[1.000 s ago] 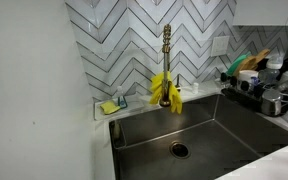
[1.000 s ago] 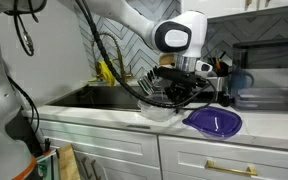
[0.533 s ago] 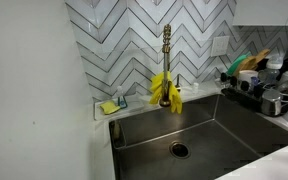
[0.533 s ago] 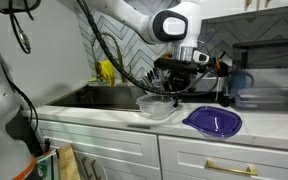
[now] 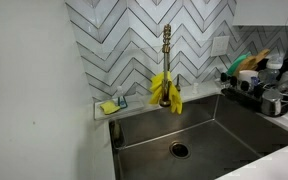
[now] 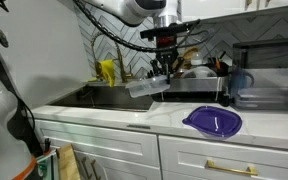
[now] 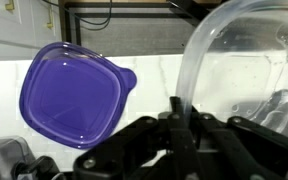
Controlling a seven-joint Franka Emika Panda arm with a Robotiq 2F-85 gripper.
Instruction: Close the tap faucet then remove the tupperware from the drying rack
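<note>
The end effector (image 6: 161, 79) is pinching the rim of the tupperware (image 6: 142, 88), which is hanging tilted in the air at its 8 o'clock, with the surface (image 6: 102, 113) lying at 6 o'clock

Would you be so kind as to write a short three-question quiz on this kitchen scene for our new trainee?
1. True or false: the hand holds the tupperware in the air, clear of the counter.
2. What hangs on the tap faucet? A) yellow gloves B) a dish towel C) nothing
3. Fill the gap: the lid lying flat on the counter is ___ in colour.

Key: 1. true; 2. A; 3. purple
</note>
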